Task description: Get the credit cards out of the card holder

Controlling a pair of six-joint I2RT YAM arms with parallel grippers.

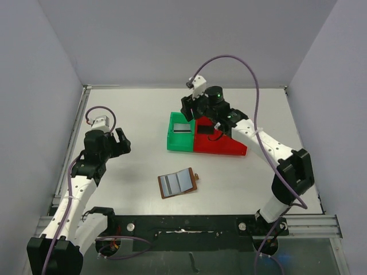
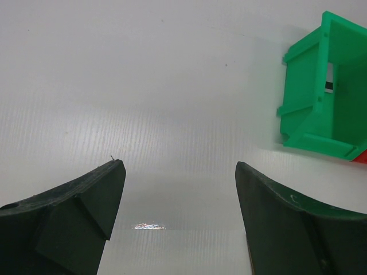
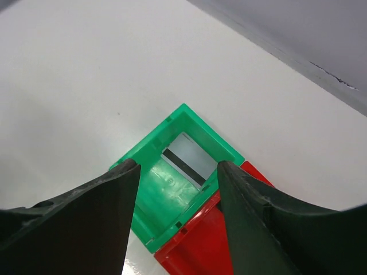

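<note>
The card holder [image 1: 178,183] lies open and flat on the table [image 1: 132,114], near the front edge between the two arms. Its grey-blue lining faces up and its little tab [image 1: 196,175] points right. From where I stand I can't tell whether any cards sit in its pockets.

One pale grey card [image 1: 182,128] with a dark stripe lies flat on the floor of the green tray [image 1: 171,142], which butts against the red tray [image 1: 229,149] to its right. The other two cards I can't pick out for certain.

The right gripper [image 1: 191,112] hangs above the green tray, jaws partway apart with nothing between them. Its own camera looks down past the fingers onto that card [image 3: 192,157]. The left gripper [image 1: 120,143] hovers over bare table, well left of the card holder, jaws spread wide and empty.

I'd judge this card as delivered. The right arm should rise straight up, clear of the tray walls, before swinging back, so that a finger doesn't catch the rim and drag the tray. At the card holder a low, shallow approach on a card's exposed edge seems best. The leather will likely slide, so the left gripper could pin the far flap.
</note>
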